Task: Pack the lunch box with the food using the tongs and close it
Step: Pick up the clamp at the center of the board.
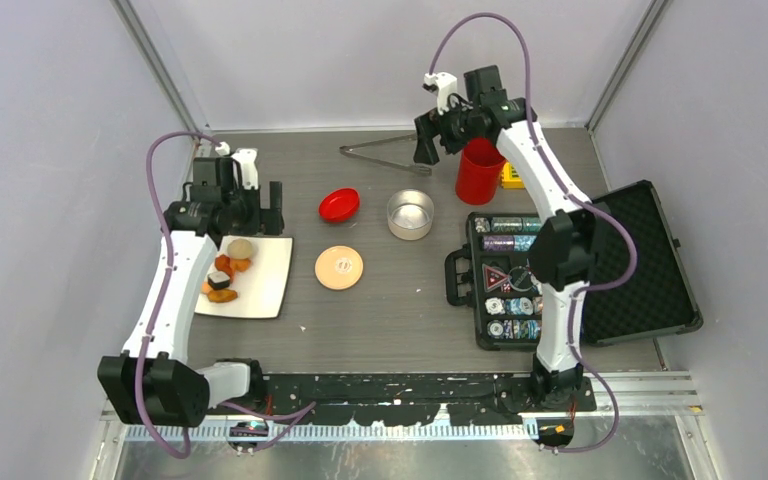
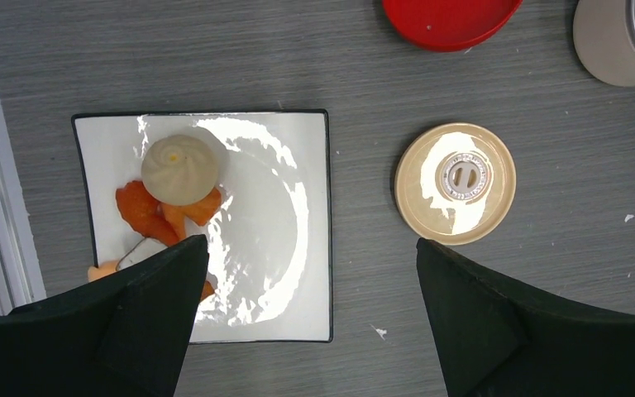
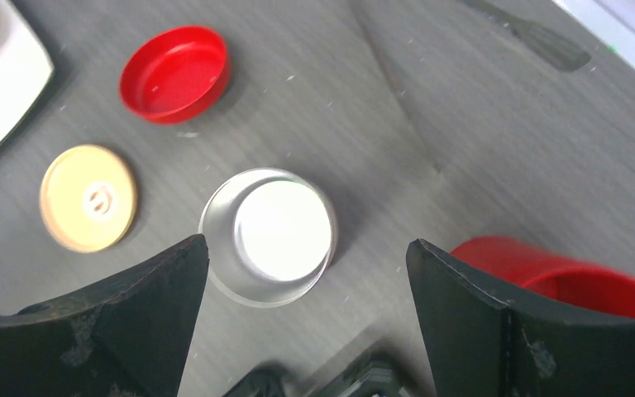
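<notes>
**At the far edge, tongs await pickup**

Long thin silver metal tongs lie flat beyond the small round steel lunch box. Right gripper and left gripper gape empty; the right should close squarely across both arms.

Below the right gripper the lunch box is shiny bare steel; below the left gripper the plate looks glossy white.

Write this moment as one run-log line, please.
left gripper: open, by plate | right gripper: open, near tongs | tongs: lying unheld | lunch box: empty, lid off, apart | food: on plate
</notes>
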You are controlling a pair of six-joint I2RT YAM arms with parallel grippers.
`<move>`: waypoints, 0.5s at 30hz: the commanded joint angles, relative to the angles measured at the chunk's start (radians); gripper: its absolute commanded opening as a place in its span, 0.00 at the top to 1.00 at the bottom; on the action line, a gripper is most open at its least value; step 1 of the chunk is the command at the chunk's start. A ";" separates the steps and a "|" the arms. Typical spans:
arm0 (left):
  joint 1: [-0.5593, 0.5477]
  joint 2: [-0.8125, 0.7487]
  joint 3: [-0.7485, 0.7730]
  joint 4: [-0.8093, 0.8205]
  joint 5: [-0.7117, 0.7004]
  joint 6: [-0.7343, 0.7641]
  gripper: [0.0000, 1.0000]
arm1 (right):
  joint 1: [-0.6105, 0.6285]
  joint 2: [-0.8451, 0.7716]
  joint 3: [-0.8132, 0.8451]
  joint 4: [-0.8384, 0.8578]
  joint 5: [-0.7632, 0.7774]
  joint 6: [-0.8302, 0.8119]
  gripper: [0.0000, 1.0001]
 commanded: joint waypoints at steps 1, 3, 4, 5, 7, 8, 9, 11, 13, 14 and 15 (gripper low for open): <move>0.007 0.013 0.044 0.053 0.023 -0.007 0.00 | 0.008 0.133 0.198 0.005 0.054 0.016 0.07; 0.007 0.023 0.044 0.058 0.039 -0.017 0.00 | 0.010 0.198 0.264 0.002 0.075 0.012 0.07; 0.013 0.029 0.044 0.060 0.058 -0.029 0.00 | 0.010 0.227 0.295 0.003 0.088 0.008 0.07; 0.020 0.034 0.043 0.063 0.080 -0.045 0.00 | 0.010 0.258 0.324 0.003 0.103 0.008 0.07; 0.032 0.044 0.041 0.067 0.130 -0.083 0.00 | 0.009 0.311 0.378 0.003 0.119 0.004 0.07; 0.035 0.047 0.040 0.068 0.151 -0.092 0.00 | 0.009 0.340 0.404 0.006 0.120 0.003 0.07; 0.037 0.052 0.041 0.069 0.173 -0.095 0.00 | 0.010 0.358 0.419 0.013 0.118 0.007 0.07; 0.040 0.061 0.045 0.066 0.172 -0.095 0.00 | 0.013 0.386 0.430 0.031 0.114 0.018 0.07; 0.040 0.072 0.053 0.064 0.160 -0.095 0.00 | 0.021 0.407 0.432 0.048 0.114 0.016 0.07; 0.041 0.078 0.059 0.061 0.159 -0.090 0.00 | 0.023 0.415 0.432 0.053 0.113 0.011 0.09; 0.041 0.084 0.066 0.059 0.158 -0.083 0.00 | 0.029 0.425 0.432 0.057 0.113 0.005 0.10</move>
